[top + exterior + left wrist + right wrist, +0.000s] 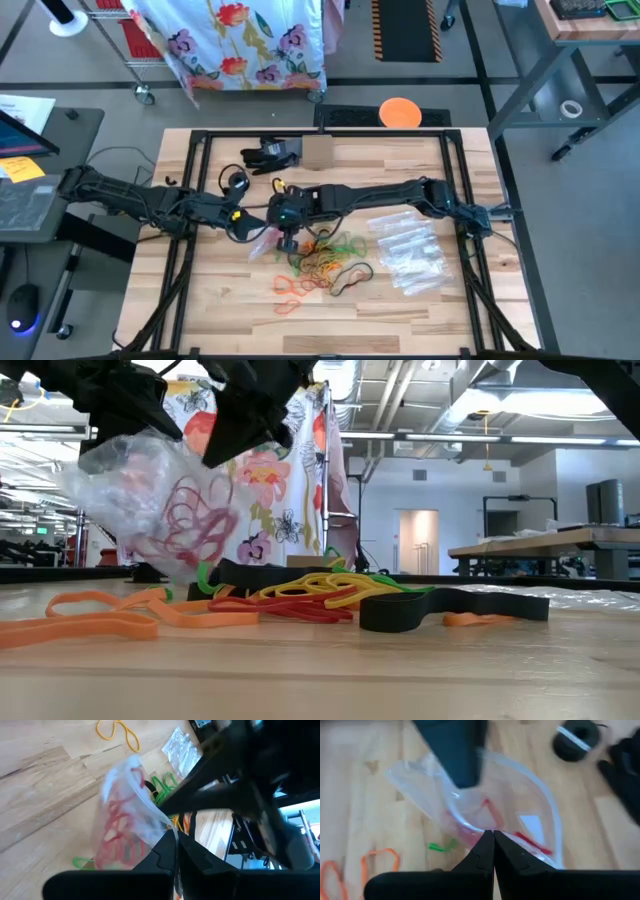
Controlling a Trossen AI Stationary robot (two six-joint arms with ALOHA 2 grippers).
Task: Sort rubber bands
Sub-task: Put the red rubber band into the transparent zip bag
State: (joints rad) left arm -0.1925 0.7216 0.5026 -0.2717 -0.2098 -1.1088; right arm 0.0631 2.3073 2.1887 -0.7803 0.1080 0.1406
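The high view looks straight down on the whole counter (250,320). The low view sits at counter height, facing level across toward the room, very near the rubber bands (300,595). Each wrist view looks past its own fingers, close above the wood. All four views share the clear bag (262,243) holding red bands.

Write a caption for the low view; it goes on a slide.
Both pincers, left and right, hold a clear bag of red rubber bands above the mixed rubber bands on the table.
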